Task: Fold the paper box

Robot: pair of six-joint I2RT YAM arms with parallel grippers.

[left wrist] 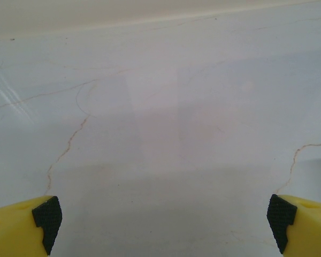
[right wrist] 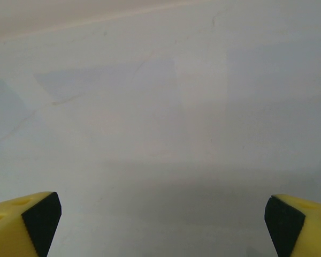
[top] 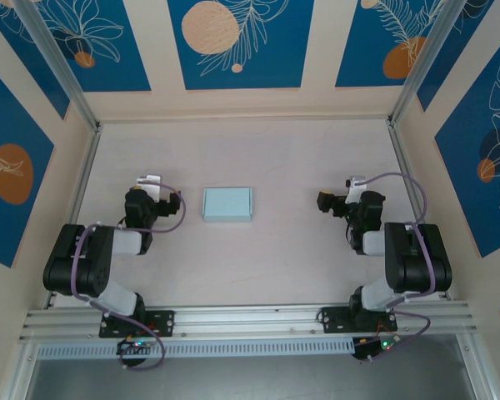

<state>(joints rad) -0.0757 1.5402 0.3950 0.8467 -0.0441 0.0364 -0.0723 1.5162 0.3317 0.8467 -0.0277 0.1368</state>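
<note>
The paper box (top: 227,203) lay flat, a closed pale-blue rectangle just left of centre in the top view, on the desk (top: 292,258), between the two arms and apart from both; the left pincer (left wrist: 160,217) stood wide, its yellow fingers (left wrist: 21,227) in the lower corners of its wrist view above bare desk; the right pincer (right wrist: 161,217) stood equally wide.

No legible text, labels, brands, numbers on any surface (wall panels (top: 233,42) bear drawn leaves, circles only).
</note>
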